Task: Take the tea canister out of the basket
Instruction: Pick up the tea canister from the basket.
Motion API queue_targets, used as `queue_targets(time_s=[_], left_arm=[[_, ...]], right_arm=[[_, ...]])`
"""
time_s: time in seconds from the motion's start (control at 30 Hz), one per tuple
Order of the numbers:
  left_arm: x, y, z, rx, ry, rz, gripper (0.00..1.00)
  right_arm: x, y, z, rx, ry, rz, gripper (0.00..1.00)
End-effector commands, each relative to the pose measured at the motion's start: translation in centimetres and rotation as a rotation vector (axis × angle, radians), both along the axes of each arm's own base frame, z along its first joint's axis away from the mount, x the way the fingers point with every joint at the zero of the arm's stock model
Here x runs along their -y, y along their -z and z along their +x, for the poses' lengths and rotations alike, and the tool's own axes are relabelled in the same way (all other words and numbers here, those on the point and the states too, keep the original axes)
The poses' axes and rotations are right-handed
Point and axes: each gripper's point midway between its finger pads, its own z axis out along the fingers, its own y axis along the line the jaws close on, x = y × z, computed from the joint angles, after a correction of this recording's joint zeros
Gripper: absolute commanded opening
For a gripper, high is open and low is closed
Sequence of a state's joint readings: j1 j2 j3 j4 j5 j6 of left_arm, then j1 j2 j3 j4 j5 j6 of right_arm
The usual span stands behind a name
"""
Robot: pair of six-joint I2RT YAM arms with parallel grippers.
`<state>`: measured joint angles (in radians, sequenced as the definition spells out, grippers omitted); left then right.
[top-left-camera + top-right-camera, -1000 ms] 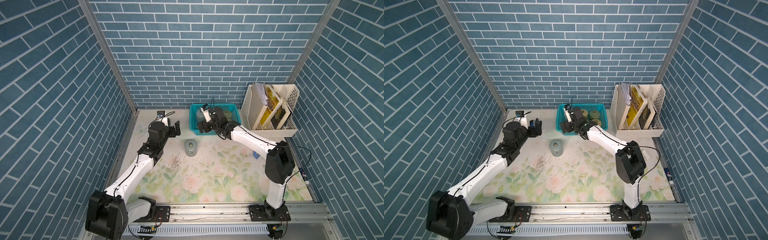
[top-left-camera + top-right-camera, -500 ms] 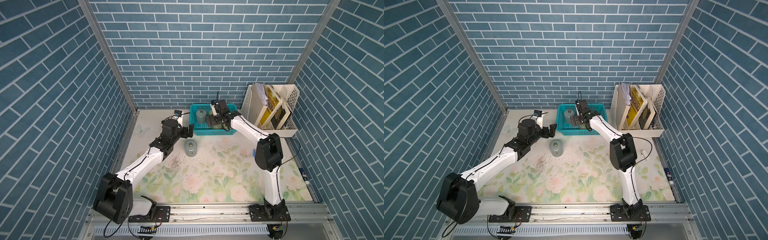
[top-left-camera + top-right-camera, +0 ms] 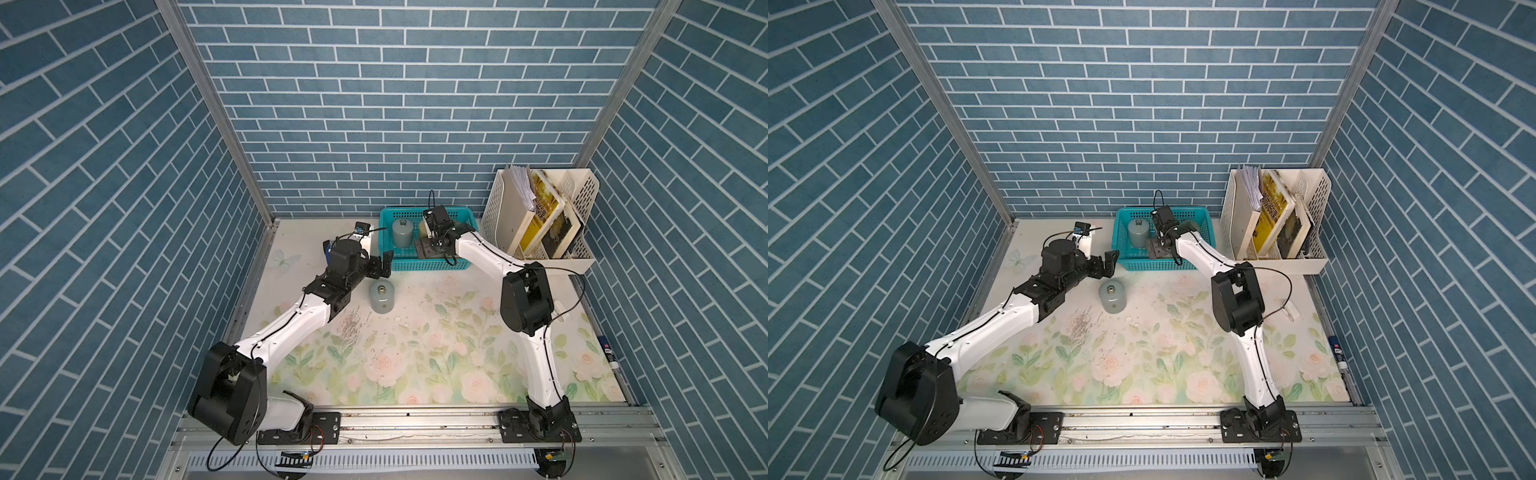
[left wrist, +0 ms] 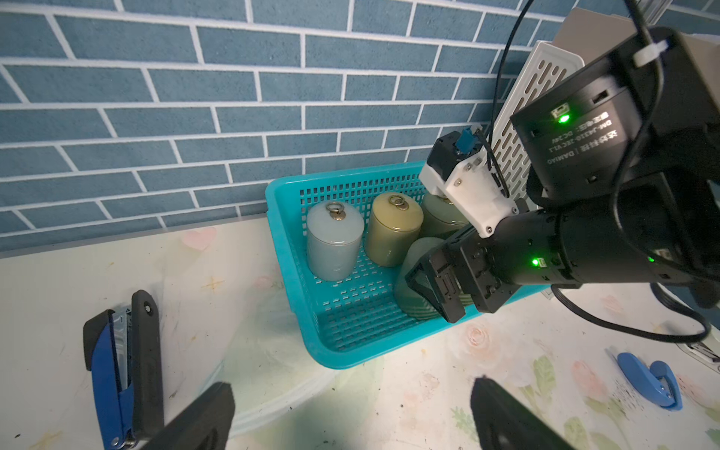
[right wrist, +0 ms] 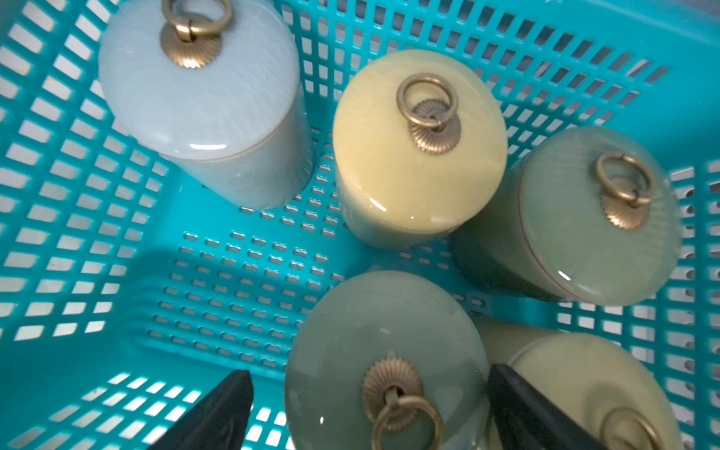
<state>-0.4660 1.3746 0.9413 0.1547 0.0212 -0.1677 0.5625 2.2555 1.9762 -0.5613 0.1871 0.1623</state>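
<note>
Green tea canister (image 5: 385, 362) upright in teal basket (image 5: 78, 241), between wide-spread fingers (image 5: 218, 413) of right gripper (image 5: 366, 413); contact perhaps not yet made. Four other canisters alongside. Left gripper (image 4: 350, 417) open, empty, over mat near stapler (image 4: 117, 370).

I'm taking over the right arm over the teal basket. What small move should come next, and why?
Probably lower the right pincer a little, then close it. Its jaws stand open on either side of the dark green ceramic tea canister with a brass ring, which stands upright inside the teal perforated plastic basket; no grip is made yet.
</note>
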Motion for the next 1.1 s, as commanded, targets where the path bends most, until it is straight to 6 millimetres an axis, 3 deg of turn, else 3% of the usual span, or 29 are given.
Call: queue_targets(time_s=[0.0,0.23,0.43,0.73,0.87,0.97,1.07], left_arm=[[0.5,-0.8,0.3,0.023,0.007,-0.003,1.00],[0.4,-0.8,0.2,0.024,-0.002,0.004,1.00],[0.3,-0.9,0.2,0.026,-0.008,0.006,1.00],[0.3,-0.9,0.1,0.025,-0.009,0.010,1.00],[0.3,-1.0,0.1,0.027,-0.010,0.011,1.00],[0.3,-1.0,0.1,0.028,-0.011,0.011,1.00],[0.3,-1.1,0.1,0.029,-0.011,0.011,1.00]], right_arm=[[0.5,1.0,0.2,-0.032,0.037,0.010,0.98],[-1.6,2.3,-0.5,-0.092,-0.048,0.062,0.91],[-2.7,2.2,-0.7,-0.095,-0.078,0.085,0.88],[-2.1,3.8,-0.2,-0.117,-0.055,0.033,0.94],[-1.8,3.9,-0.1,-0.114,-0.043,0.023,0.92],[-1.8,3.6,0.0,-0.107,-0.041,0.029,0.84],[-2.0,3.0,0.1,-0.094,-0.045,0.042,0.65]])
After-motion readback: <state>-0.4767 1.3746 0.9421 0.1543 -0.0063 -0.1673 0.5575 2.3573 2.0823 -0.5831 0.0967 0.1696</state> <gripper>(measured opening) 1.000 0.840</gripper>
